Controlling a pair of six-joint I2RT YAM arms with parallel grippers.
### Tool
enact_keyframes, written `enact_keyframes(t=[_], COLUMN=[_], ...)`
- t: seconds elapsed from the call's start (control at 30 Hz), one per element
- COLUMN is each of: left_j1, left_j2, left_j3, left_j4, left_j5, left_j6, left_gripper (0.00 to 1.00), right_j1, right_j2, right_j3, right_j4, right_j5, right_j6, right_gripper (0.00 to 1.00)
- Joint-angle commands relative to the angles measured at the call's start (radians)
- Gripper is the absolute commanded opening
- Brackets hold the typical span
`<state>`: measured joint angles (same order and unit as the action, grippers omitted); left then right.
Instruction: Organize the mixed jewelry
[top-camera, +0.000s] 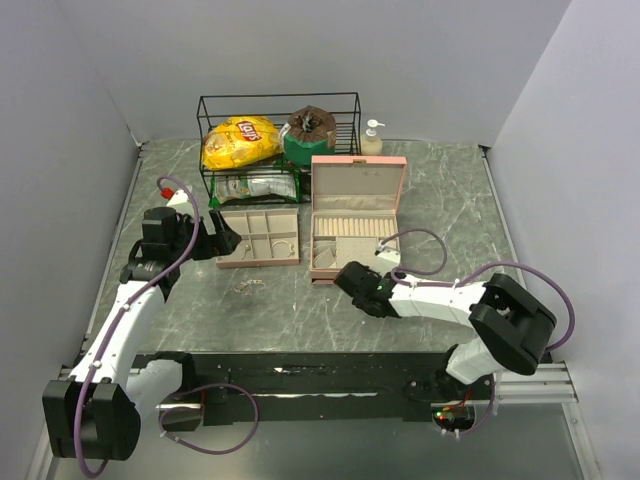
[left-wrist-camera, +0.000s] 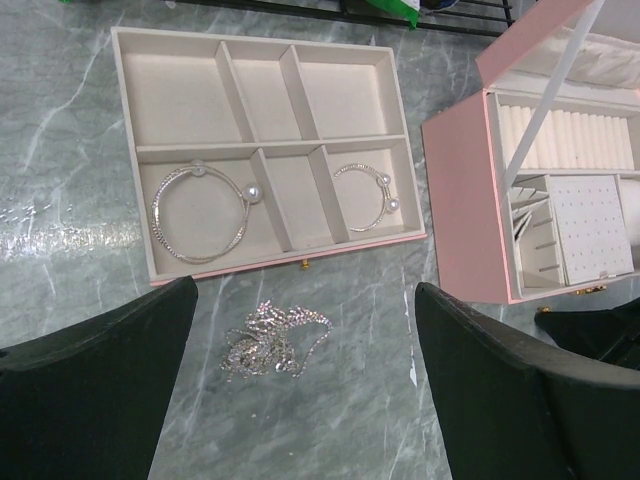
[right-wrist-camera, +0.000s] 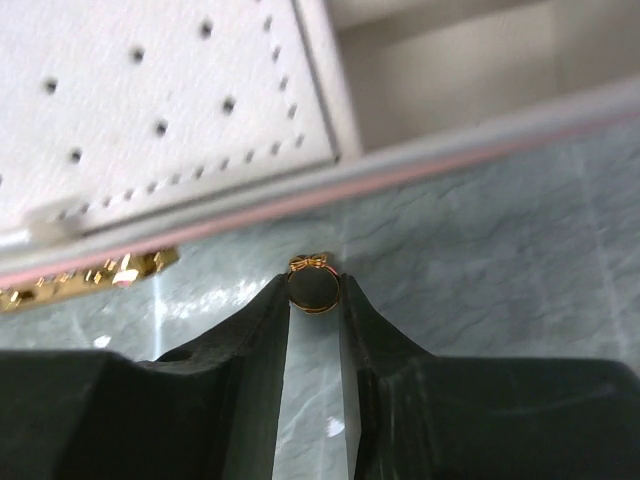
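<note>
My right gripper (right-wrist-camera: 314, 290) is shut on a small gold ring (right-wrist-camera: 313, 287) with a bow on top, held just in front of the open pink jewelry box (top-camera: 352, 232). In the top view that gripper (top-camera: 347, 277) is by the middle of the box's front edge. My left gripper (left-wrist-camera: 305, 340) is open over the marble, above a tangled silver chain (left-wrist-camera: 272, 340), which also shows in the top view (top-camera: 248, 286). The beige compartment tray (left-wrist-camera: 262, 140) holds a large hoop with pearls (left-wrist-camera: 200, 212) and a smaller one (left-wrist-camera: 362, 197). In the top view my left gripper (top-camera: 222, 240) is at the tray's left edge.
A black wire rack (top-camera: 280, 140) at the back holds a yellow chip bag (top-camera: 240, 142) and a green container (top-camera: 310, 138). A soap dispenser (top-camera: 372, 138) stands beside it. The box's gold clasp (right-wrist-camera: 90, 280) shows left of the ring. Grey walls close in on both sides.
</note>
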<state>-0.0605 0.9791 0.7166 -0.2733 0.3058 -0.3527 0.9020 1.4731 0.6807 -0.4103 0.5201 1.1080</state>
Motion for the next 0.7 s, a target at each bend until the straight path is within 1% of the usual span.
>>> enact_keyframes(t=[0.0,0.03,0.07,0.13,0.27,0.3,0.37,0.4,0.47,0.6,0.67], left_j1=[-0.004,-0.002,-0.004,-0.002,-0.002,-0.002,-0.002,-0.002,-0.002,-0.002,-0.002], left_j2=[0.003,0.001,0.003,0.006,0.013,0.013,0.018,0.017,0.02,0.021,0.02], left_j3=[0.035,0.035,0.035,0.035,0.037,0.037,0.038,0.038,0.038,0.041,0.041], left_j4=[0.028,0.028,0.028,0.028,0.026,0.026,0.026,0.026,0.023,0.02,0.019], left_j5=[0.021,0.021,0.023,0.026,0.029,0.029,0.03,0.03,0.029,0.026,0.026], left_j6=[0.011,0.011,0.011,0.011,0.011,0.011,0.011,0.012,0.012,0.015,0.017], left_gripper=[0.96,0.96,0.96,0.96,0.96,0.96,0.96,0.96,0.96,0.96,0.96], right_j1=[0.072,0.072,0.072,0.078,0.094,0.101,0.115,0.12,0.135,0.144,0.15], right_j2=[0.03,0.018,-0.008,-0.026,-0.037,-0.033,-0.008,0.001,0.016,0.018,0.009], right_j3=[-0.072,-0.085,-0.113,-0.13,-0.129,-0.121,-0.071,-0.049,-0.003,0.034,0.052], right_j4=[-0.122,-0.12,-0.084,-0.067,-0.035,-0.032,-0.065,-0.108,-0.137,-0.171,-0.176], right_j5=[-0.275,-0.287,-0.301,-0.336,-0.384,-0.387,-0.373,-0.362,-0.333,-0.279,-0.24], right_j6=[0.208,0.258,0.274,0.327,0.389,0.397,0.388,0.369,0.351,0.285,0.244], right_gripper=[0.31,0.31,0.31,0.3,0.3,0.31,0.36,0.38,0.4,0.47,0.48])
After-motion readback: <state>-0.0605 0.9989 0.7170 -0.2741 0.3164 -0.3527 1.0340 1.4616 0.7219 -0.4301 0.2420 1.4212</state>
